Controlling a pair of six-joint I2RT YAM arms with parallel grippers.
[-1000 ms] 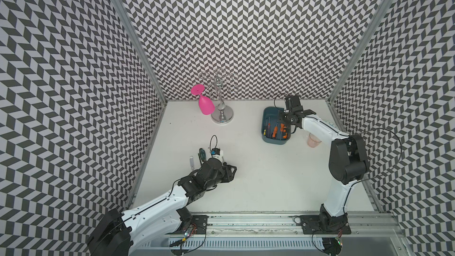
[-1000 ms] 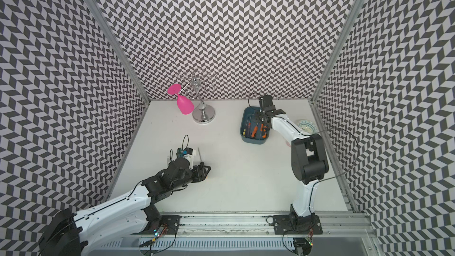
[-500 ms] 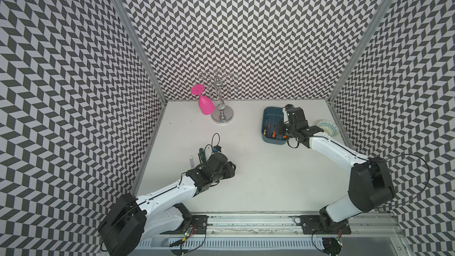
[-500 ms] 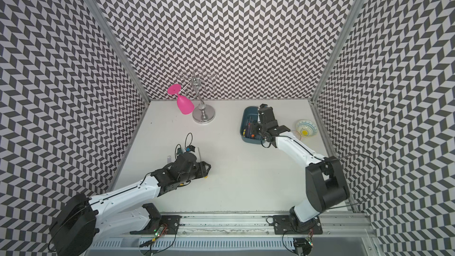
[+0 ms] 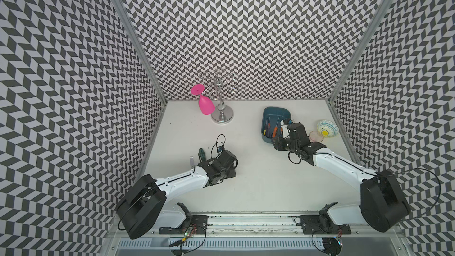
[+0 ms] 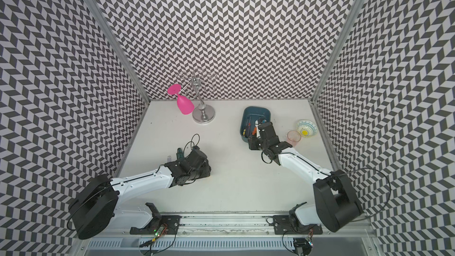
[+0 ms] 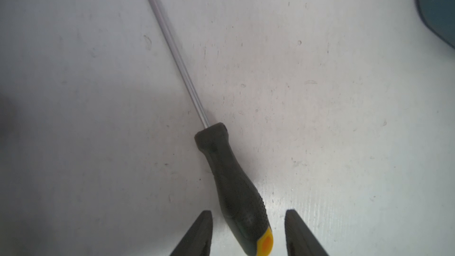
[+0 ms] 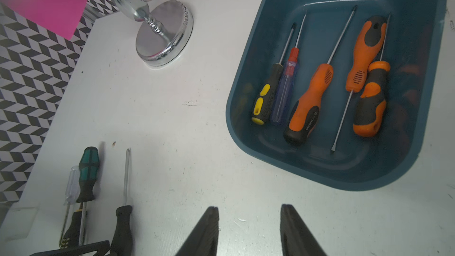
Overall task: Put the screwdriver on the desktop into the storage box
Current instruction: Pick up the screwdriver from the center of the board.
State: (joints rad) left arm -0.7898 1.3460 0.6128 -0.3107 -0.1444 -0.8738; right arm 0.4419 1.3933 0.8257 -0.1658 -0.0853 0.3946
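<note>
The counter (image 5: 258, 168) is the biggest thing here. The storage box (image 5: 277, 115) sits at its far side, well apart from the left jaws. The black screwdriver (image 7: 234, 188) with the yellow end lies flat on the counter. The left jaws stand apart, one on each side of its handle near the yellow end, not touching it.

We think we should move onto the fat middle of the handle, go low, then squeeze. That way the long metal part should not tip when we lift. Then we carry it over and lay it long-ways in the box. The right jaws are apart too, holding nothing, near the box. They should keep out of the way.

Now we count:
- one counter
- a left arm (image 5: 182, 183) and a right arm (image 5: 339, 166)
- one box
- one silver rack (image 5: 222, 116)
- one pink glass (image 5: 205, 104) hanging on it
- one bowl (image 5: 327, 129)
- one little pink cup (image 5: 316, 136)

In the box are five screwdrivers:
- a long orange one (image 8: 310, 99)
- a turned-round orange one (image 8: 364, 52)
- a fat orange one (image 8: 370, 102)
- a yellow-and-black one (image 8: 264, 97)
- a see-through red-topped one (image 8: 285, 87)

On the counter we count three for sure:
- the black one
- a green one (image 8: 89, 163)
- a clear one (image 8: 72, 181)

A dark bit beside them we cannot make out.
</note>
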